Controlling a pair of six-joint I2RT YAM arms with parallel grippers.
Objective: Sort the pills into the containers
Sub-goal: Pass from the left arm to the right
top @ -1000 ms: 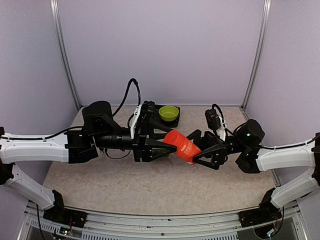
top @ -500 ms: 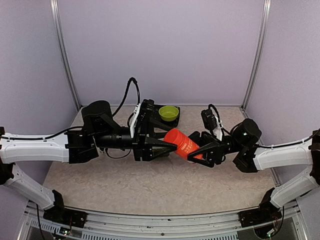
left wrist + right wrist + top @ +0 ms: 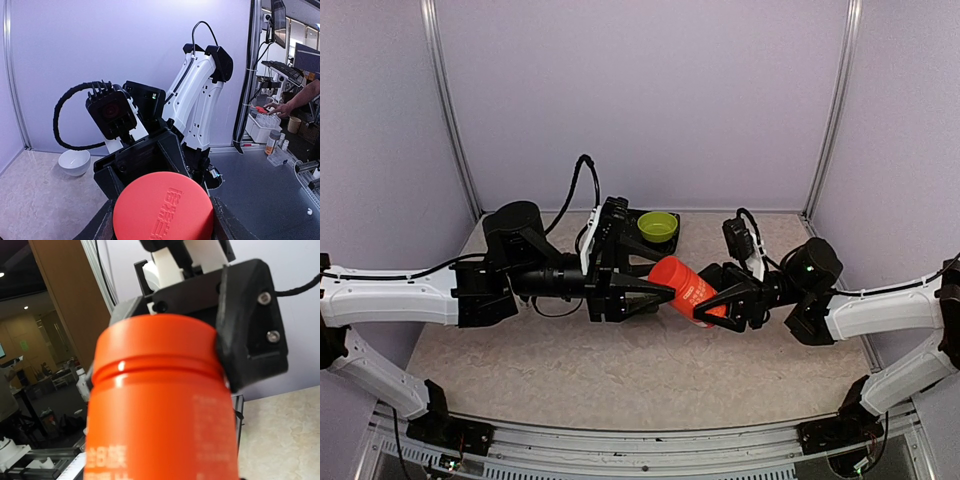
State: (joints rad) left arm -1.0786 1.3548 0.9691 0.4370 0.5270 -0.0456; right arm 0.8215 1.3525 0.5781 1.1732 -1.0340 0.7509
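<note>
From the top view, the orange bottle (image 3: 682, 287) hangs in the air above the middle of the bench (image 3: 620, 380), lying tilted between the two arms. The left pincer (image 3: 658, 288) grasps its upper left end. The right pincer (image 3: 718, 303) has its fingers on either side of the lower right end, but I cannot tell whether they press on it. At the far edge of the bench, a lime-green bowl (image 3: 658, 226) sits on a dark tray (image 3: 674, 218).

In the left wrist view, a flat round end of the orange bottle (image 3: 162, 207) faces the camera, with raised lettering on it. It is wedged between the left pincer's own fingers (image 3: 102, 226) at the bottom of the picture. The black head of the right pincer (image 3: 145, 160) stands just behind it.

In the right wrist view, the orange bottle (image 3: 160, 405) fills the lower middle of the picture. One black finger (image 3: 250, 325) of the left pincer is clamped against its far end, above a groove ringing the bottle.
</note>
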